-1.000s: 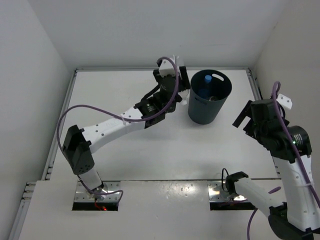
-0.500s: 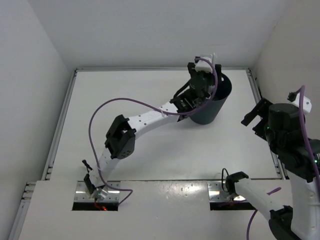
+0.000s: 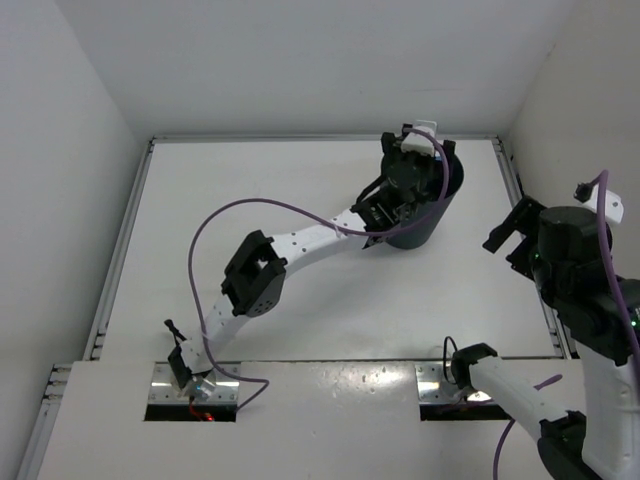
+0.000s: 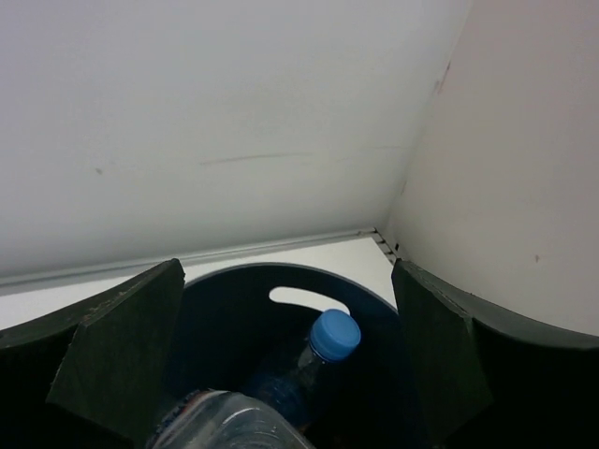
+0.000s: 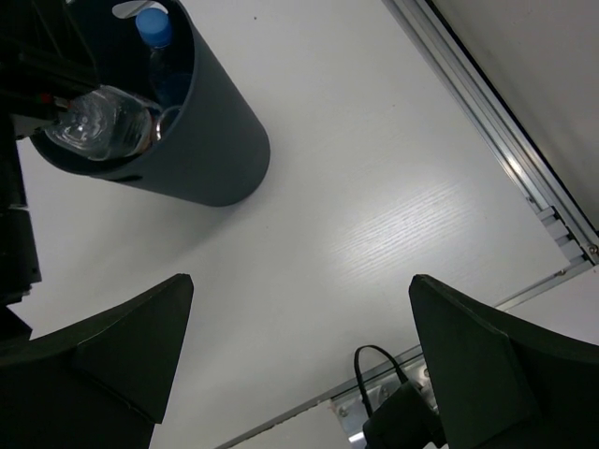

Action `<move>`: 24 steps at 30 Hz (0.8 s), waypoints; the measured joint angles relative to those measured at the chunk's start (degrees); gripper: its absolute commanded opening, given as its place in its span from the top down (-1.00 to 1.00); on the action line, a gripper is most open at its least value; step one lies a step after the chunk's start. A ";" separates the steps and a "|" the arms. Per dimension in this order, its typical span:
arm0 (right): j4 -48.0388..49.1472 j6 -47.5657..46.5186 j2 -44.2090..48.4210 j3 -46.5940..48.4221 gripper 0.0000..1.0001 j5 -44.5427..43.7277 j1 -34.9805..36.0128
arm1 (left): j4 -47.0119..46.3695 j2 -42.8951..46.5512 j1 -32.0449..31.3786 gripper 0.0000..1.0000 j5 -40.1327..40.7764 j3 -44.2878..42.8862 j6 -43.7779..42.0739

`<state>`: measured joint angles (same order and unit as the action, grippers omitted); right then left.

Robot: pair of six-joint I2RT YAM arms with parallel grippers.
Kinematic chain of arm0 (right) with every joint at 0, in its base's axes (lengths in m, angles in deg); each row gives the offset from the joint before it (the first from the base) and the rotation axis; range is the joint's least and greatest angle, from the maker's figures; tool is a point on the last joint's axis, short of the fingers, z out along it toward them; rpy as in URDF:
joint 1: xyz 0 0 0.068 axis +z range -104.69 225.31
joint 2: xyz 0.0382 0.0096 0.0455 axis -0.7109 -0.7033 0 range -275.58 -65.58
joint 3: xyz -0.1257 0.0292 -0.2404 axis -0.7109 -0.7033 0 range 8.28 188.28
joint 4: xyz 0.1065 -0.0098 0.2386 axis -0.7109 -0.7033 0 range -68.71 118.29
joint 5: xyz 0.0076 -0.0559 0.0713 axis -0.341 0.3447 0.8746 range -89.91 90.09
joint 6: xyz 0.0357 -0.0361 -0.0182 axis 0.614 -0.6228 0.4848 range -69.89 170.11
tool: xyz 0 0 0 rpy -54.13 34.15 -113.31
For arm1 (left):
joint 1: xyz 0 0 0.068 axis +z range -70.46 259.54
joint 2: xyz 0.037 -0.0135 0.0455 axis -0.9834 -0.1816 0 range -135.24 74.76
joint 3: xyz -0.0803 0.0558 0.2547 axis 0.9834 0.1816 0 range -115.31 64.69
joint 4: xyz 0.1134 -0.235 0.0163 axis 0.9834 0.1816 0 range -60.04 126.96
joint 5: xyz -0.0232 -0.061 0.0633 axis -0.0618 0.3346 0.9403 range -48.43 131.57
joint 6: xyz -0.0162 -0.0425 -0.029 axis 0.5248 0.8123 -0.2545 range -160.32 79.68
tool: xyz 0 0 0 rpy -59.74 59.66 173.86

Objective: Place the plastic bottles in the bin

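The black bin (image 3: 418, 232) stands at the back right of the table. My left gripper (image 3: 414, 168) hovers right above its mouth. In the left wrist view the left gripper (image 4: 285, 313) is wide open. A clear crinkled plastic bottle (image 4: 225, 421) lies loose below and between the fingers (image 4: 112, 346), inside the bin's rim (image 4: 281, 274). A blue-capped bottle (image 4: 334, 335) leans deeper in the bin. The right wrist view shows the bin (image 5: 201, 150), the clear bottle (image 5: 101, 119) at its mouth and the blue-capped bottle (image 5: 154, 28). My right gripper (image 5: 299, 365) is open and empty, right of the bin.
White walls close in behind and to the right of the bin. A metal rail (image 5: 496, 140) runs along the table's right edge. A black cable loop (image 5: 379, 369) sits by the right arm's base at the near edge.
My left arm swung right from beside the bin to over its mouth, and its jaws opened, letting the clear bottle go. The right arm rose a little, then held still.
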<state>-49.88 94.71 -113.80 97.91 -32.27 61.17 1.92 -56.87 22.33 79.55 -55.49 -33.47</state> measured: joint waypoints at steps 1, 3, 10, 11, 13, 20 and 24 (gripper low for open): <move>0.02 -0.02 -0.17 0.02 -1.00 0.00 0.00 | -0.50 0.68 0.15 -1.00 0.57 0.59 -0.22; 0.00 -0.04 -0.57 0.00 -1.00 0.07 0.00 | -0.96 2.95 0.35 -1.00 1.38 2.67 -0.57; 0.11 -1.14 -3.32 -2.49 -1.00 4.37 0.00 | 3.48 16.79 6.21 -1.00 9.29 10.49 1.84; 0.20 -1.53 -3.87 -3.15 -1.00 5.79 -0.02 | 4.24 20.94 7.67 -1.00 11.32 16.13 3.23; 0.20 -2.84 -4.52 -5.20 -1.00 9.97 -0.02 | 4.72 31.39 12.15 -1.00 15.47 31.47 6.75; 2.71 -4.94 -3.85 -8.70 -1.00 19.28 0.00 | 20.65 50.07 24.70 -1.00 25.09 62.90 25.11; 3.78 -5.38 -1.70 -8.76 -1.00 21.09 -0.02 | 28.00 58.29 27.10 -1.00 26.12 76.72 30.62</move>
<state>-46.10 89.33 -115.51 89.14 -11.18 61.14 29.92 1.42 49.43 105.67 21.23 -2.85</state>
